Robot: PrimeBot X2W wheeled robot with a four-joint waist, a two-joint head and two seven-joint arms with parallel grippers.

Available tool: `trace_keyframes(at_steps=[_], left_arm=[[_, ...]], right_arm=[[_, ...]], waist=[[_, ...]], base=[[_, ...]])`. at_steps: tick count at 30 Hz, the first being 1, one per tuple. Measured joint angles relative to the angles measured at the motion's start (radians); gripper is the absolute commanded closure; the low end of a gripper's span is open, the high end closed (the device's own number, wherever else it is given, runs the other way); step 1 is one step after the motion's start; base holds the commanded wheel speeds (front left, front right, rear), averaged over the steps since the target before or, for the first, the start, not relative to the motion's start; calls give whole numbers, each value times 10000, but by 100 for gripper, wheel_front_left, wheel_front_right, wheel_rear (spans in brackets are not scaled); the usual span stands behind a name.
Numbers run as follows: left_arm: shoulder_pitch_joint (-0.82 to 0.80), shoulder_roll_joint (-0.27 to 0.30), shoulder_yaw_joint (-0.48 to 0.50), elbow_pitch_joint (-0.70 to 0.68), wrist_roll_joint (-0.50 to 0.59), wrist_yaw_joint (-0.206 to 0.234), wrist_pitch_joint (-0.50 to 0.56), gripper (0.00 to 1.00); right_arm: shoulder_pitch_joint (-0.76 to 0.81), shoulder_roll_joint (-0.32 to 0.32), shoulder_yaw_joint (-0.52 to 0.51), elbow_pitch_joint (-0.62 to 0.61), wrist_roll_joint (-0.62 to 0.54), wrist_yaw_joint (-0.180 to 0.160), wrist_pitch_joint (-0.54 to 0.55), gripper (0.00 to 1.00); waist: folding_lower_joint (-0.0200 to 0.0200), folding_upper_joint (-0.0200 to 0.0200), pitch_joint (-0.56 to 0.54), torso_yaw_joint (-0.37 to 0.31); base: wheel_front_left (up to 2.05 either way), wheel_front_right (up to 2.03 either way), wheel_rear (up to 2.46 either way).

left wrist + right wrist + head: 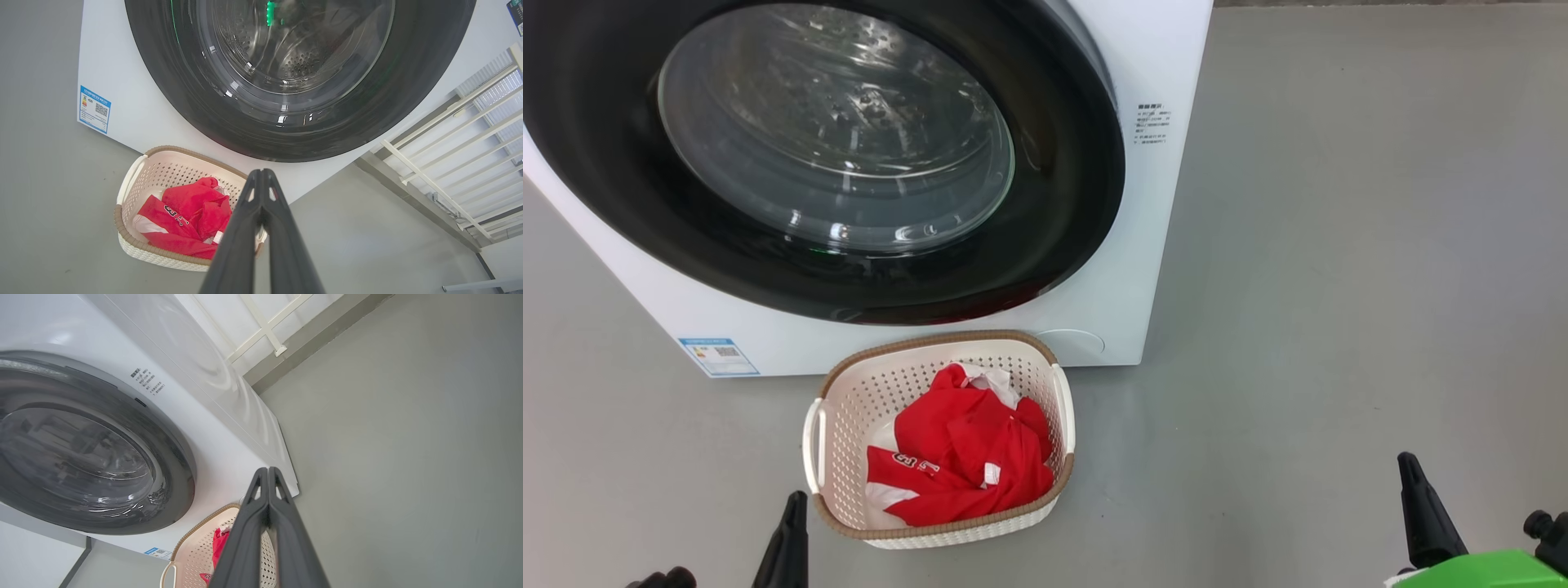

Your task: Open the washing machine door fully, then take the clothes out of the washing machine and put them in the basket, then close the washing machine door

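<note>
My left gripper [261,175] and right gripper [267,471] were pressed together, empty; the clothes [968,461] in the basket [939,336] looked soft, light, pinchable at any fold.

Glossy black door rim [1054,220] — perforated plastic basket [882,384], soft red cloth [980,457], matt grey floor [1339,286].

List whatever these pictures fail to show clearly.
Head view: the top and left edges cut off the washing machine door.
Head view: the printed text and blue label are too small to read.
Head view: the clothes hide the bottom of the basket.
Right wrist view: the right tool and the bottom edge hide most of the basket.
Left wrist view: the left tool covers one corner of the basket.
</note>
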Motion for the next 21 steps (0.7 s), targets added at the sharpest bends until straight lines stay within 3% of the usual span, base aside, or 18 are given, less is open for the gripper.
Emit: trace_keyframes(at_steps=[21], left_arm=[[-171,35,15,33,-2186,0,510,100]], right_arm=[[-335,-19,-2,17,1894,-2,568,100]], waist=[[0,0,-192,-15]], base=[[0,0,0]])
